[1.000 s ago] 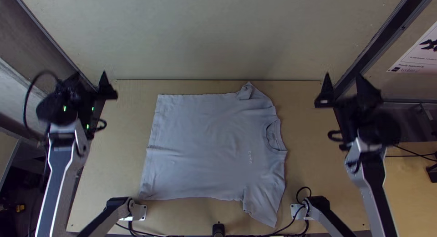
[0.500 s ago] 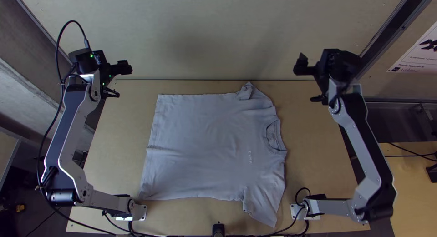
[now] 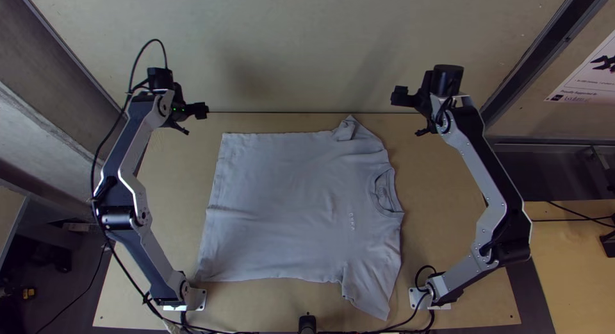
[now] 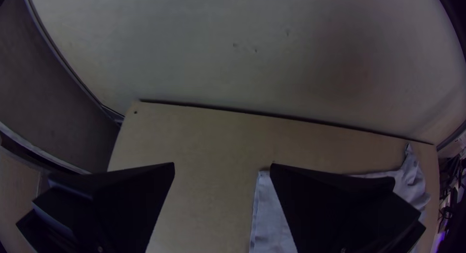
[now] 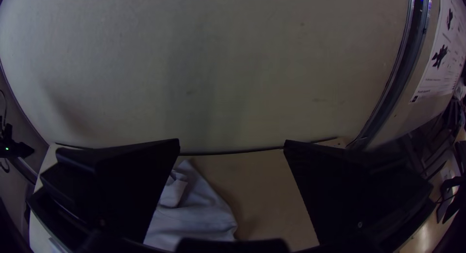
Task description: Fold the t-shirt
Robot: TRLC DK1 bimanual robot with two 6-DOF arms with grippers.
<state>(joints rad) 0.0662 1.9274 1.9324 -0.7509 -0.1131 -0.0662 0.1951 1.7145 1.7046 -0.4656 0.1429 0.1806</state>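
Plainly, the pale grey cloth T-shirt (image 3: pixel 288 206) is spread between the side edges of the light wooden tabletop (image 3: pixel 429 212); likely limp, it is best pinched at a hem corner (image 3: pixel 227 139). Black left gripper (image 4: pixel 223 163) and black right gripper (image 5: pixel 232 140) are spread open.

T-shirt (image 3: pixel 288 206) on table (image 3: pixel 442 212), between left arm (image 3: pixel 129 141) and right arm (image 3: pixel 492 180), wall (image 3: pixel 288 45) behind

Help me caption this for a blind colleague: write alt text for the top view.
A light grey t-shirt lies spread out, unfolded, on a wooden table, its collar toward the right and its far sleeve rumpled. The robot's left hand and right hand, both open and empty, hover near the table's far edge.
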